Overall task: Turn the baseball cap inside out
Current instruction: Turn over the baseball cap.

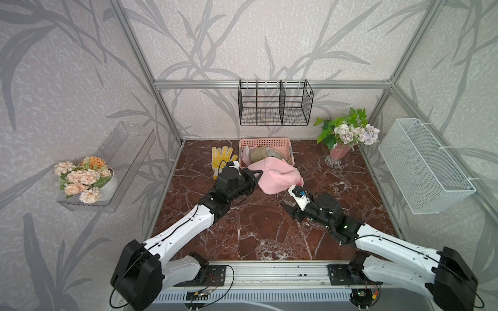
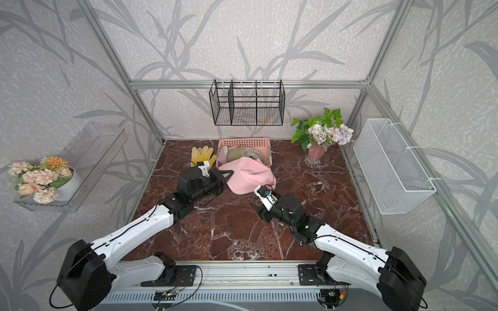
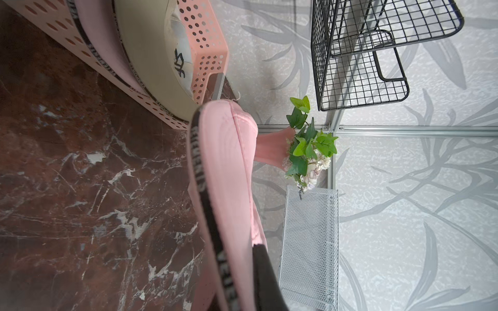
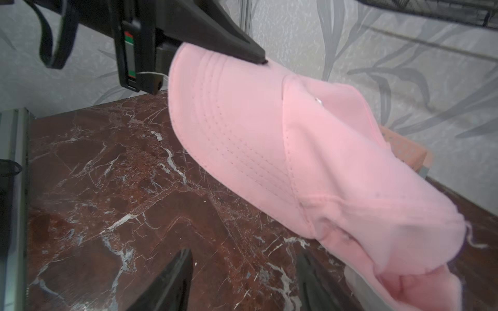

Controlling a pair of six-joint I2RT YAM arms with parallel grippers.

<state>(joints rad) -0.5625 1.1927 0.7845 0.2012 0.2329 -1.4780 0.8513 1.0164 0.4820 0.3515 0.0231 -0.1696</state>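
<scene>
Pink baseball cap (image 1: 275,175) being held by its brim (image 4: 229,121)
The left gripper (image 1: 259,174) is clamping the brim just in front of the pink basket (image 1: 265,141); the right gripper (image 4: 245,251) is standing open beside the crown (image 4: 350,161), farther from the basket, gripping nothing

text scan | pink fabric baseball cap (image 3: 226,167): black woven band (image 3: 199,161) along its edge, repeated white capitals, too blurred to spell | beige fabric cap (image 3: 151,53) in pink perforated plastic basket (image 3: 204,40): black stitched characters, illegible | pink cap's white front emblem (image 2: 246,171): too small to read
</scene>
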